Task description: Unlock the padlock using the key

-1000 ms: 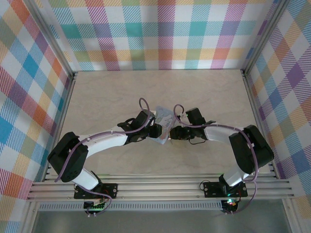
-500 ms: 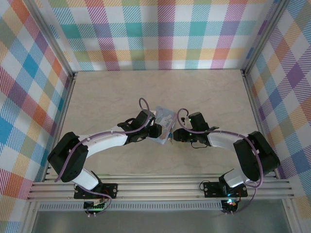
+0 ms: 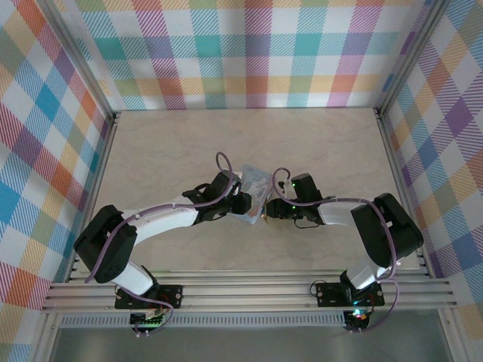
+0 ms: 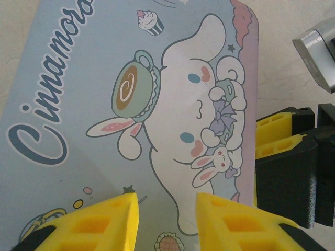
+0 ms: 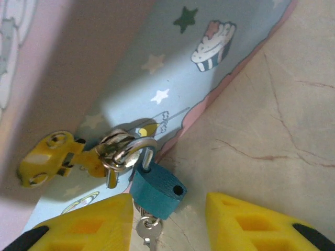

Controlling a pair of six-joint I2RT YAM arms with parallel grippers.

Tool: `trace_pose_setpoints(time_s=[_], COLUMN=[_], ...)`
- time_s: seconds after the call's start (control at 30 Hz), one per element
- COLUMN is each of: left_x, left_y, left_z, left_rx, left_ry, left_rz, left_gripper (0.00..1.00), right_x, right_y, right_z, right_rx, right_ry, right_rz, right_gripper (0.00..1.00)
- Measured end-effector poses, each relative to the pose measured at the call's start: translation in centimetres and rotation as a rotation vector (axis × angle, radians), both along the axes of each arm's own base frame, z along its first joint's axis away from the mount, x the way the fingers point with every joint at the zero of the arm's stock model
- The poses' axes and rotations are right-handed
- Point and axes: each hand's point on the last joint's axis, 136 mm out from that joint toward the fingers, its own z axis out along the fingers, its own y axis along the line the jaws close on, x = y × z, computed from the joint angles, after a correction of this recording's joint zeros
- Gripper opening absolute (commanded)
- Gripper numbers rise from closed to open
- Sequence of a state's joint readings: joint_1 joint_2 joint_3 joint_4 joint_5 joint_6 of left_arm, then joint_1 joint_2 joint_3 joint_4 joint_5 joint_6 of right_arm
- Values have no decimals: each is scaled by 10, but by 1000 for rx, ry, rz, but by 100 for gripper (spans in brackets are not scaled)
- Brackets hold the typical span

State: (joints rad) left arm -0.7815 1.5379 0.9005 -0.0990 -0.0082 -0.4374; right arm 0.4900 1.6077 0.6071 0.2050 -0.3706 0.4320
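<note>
The blue-teal padlock (image 5: pixel 157 191) hangs by its silver shackle (image 5: pixel 140 149) from the yellow latch (image 5: pixel 52 157) on the tin box's side (image 5: pixel 172 68), low against the table. An empty round hole shows on the padlock's top face. The small silver key (image 5: pixel 146 228) sticks out below the body. My right gripper (image 5: pixel 168 203) is open, with the padlock and key close to its left pad (image 5: pixel 89 225). My left gripper (image 4: pixel 166 209) is open over the cartoon-printed lid (image 4: pixel 104 78). From above, both grippers (image 3: pixel 240 202) (image 3: pixel 270 211) flank the tin box (image 3: pixel 254 185).
The beige marbled table (image 3: pixel 173 143) stretches behind and beside the box. Plaid walls (image 3: pixel 249 53) enclose three sides. Aluminium rails (image 3: pixel 249 290) run along the near edge by the arm bases. In the left wrist view the right gripper's fingers (image 4: pixel 285 151) sit just beyond the lid's right edge.
The right arm's wrist and forearm have shifted slightly beside the box, its gripper staying at the box's near corner. The left arm and the box have not moved.
</note>
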Motion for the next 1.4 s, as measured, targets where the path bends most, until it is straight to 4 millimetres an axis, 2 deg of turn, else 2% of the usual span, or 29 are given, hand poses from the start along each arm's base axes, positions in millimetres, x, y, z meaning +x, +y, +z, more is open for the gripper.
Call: trace_pose_setpoints(time_s=[0.13, 0.37, 0.57, 1.4], left_x=[0, 1, 4, 4], left_y=[0, 2, 5, 5], left_z=[0, 0, 0, 1], left_rx=[0, 5, 7, 1], left_ry=[0, -4, -5, -3], left_rz=[0, 7, 20, 24], left_gripper=[34, 35, 35, 35], right_x=[1, 4, 5, -6], right_y=[8, 11, 12, -1], right_z=[1, 0, 3, 18], right_rx=[36, 63, 82, 141], right_ry=[-16, -26, -45, 32], right_rz=[28, 40, 40, -66], right_gripper=[38, 15, 1, 0])
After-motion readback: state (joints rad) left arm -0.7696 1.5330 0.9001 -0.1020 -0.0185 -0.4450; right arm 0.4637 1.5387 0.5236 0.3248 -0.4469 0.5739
